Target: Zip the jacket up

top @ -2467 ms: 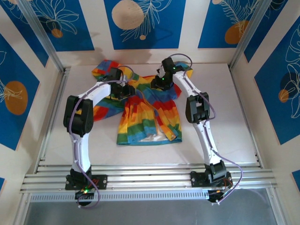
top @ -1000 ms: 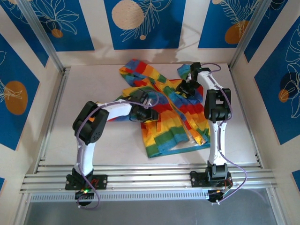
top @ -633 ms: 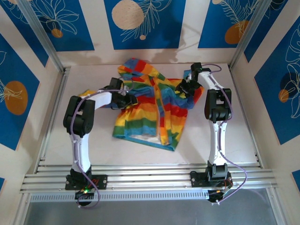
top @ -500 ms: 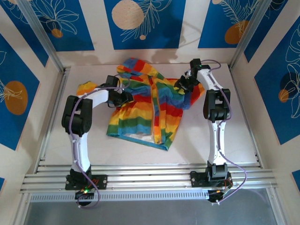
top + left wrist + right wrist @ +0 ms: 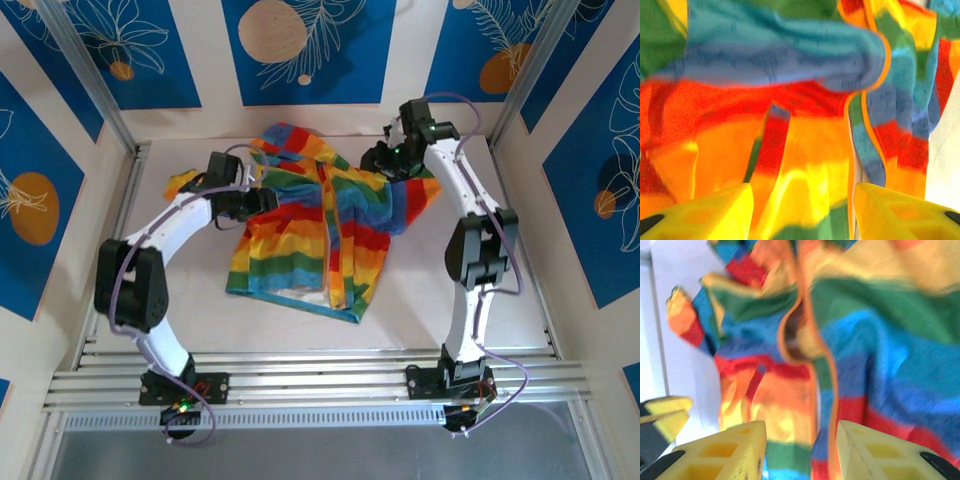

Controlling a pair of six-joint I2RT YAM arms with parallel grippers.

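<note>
Jaws, L: L gripper (image 5: 802, 212) about half open; nothing pinched betw. its yellow fingers (image 5: 700, 212), striped cloth seen through the gap.
Jaws, R: R gripper (image 5: 799, 452) also part open, nothing betw. its fingers (image 5: 725, 450); cloth lies beyond the gap.
Jacket: rainbow-striped jacket (image 5: 300, 240) lies on table (image 5: 500, 290), mid-width, toward far wall (image 5: 310, 115); front up, hem toward arm bases.
L gripper pos.: in top view, over jacket's view-left shoulder area, well above the cloth, not touching.
R gripper pos.: in top view, over the view-right shoulder, just beside the neck opening.
Zipper: orange zipper (image 5: 336, 240) runs down the middle, neck to hem. R wrist view: its two orange edges split apart at the neck, dark gap betw. them. Lower down, cannot tell if joined.
Hood: hood (image 5: 290, 145) bunched at the far end, nearest the wall.
Sleeves: one sleeve (image 5: 183, 185) pokes out past L arm (image 5: 165, 235); the other (image 5: 422, 192) is spread beside R arm (image 5: 470, 215).
Lining: pale lining (image 5: 303, 296) shows as a thin strip at the hem.
Focus: both wrist views blurred, slider too soft to pick out.
</note>
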